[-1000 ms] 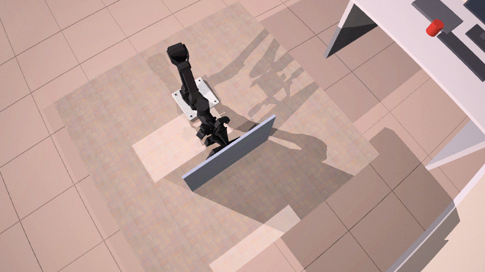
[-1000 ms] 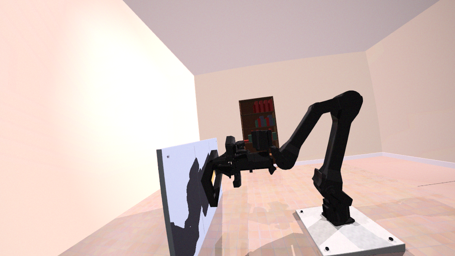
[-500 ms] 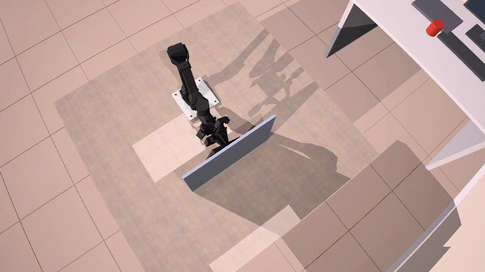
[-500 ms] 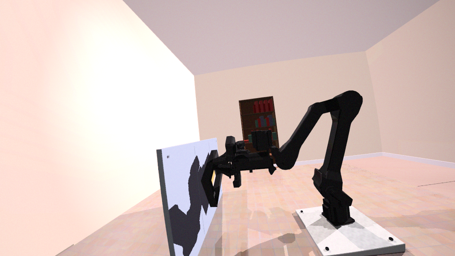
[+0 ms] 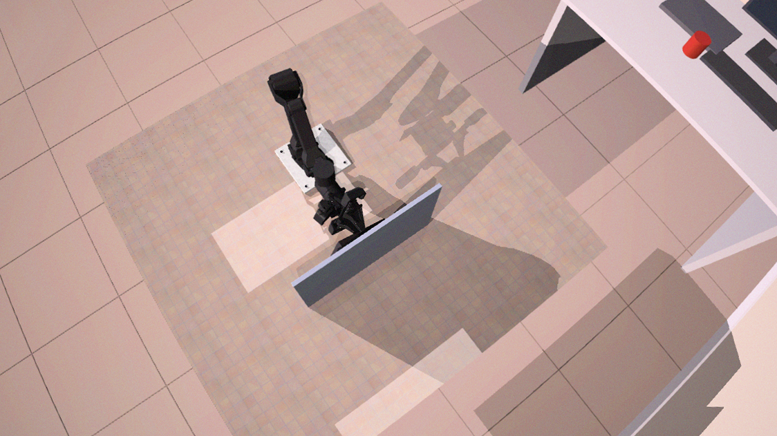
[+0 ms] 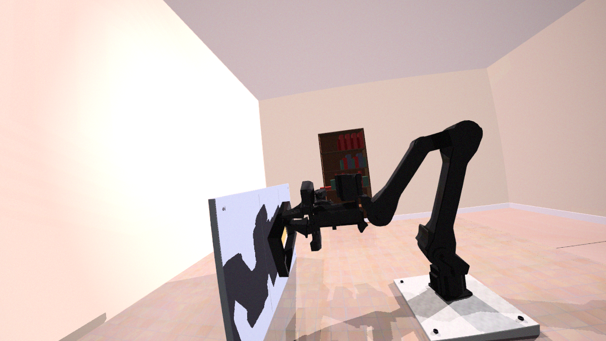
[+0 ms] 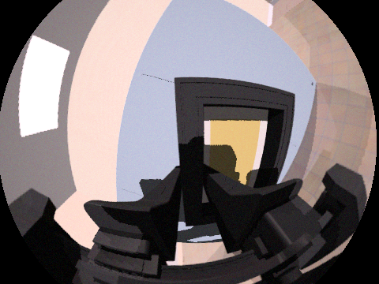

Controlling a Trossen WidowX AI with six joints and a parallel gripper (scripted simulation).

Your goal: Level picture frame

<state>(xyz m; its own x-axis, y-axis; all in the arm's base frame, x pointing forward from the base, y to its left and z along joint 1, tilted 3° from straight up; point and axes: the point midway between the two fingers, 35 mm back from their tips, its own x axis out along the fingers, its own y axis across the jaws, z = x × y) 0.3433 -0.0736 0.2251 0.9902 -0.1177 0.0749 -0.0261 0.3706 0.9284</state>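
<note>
The dark picture frame [image 6: 277, 250] [image 7: 237, 87] is in front of the pale upright panel [image 5: 370, 253] [image 6: 239, 227] [image 7: 221, 43]. Its yellow picture [image 7: 246, 134] shows inside the border. My gripper [image 6: 289, 218] [image 7: 190, 169] is shut on the frame's top bar, one finger above it and one below, inside the opening. The wrist view is turned, so the top bar shows in its middle and the floor on its right. The screw and notched strip are hidden behind the frame. With the steep side view and curved wrist view, I cannot tell how level the frame is.
The arm's white base plate [image 5: 340, 155] [image 6: 474, 316] stands on the floor in front of the panel. A white desk [image 5: 658, 58] with a red cup [image 5: 695, 44], keyboard and monitor stands at the upper right of the top view. A bookshelf [image 6: 330, 157] stands far behind.
</note>
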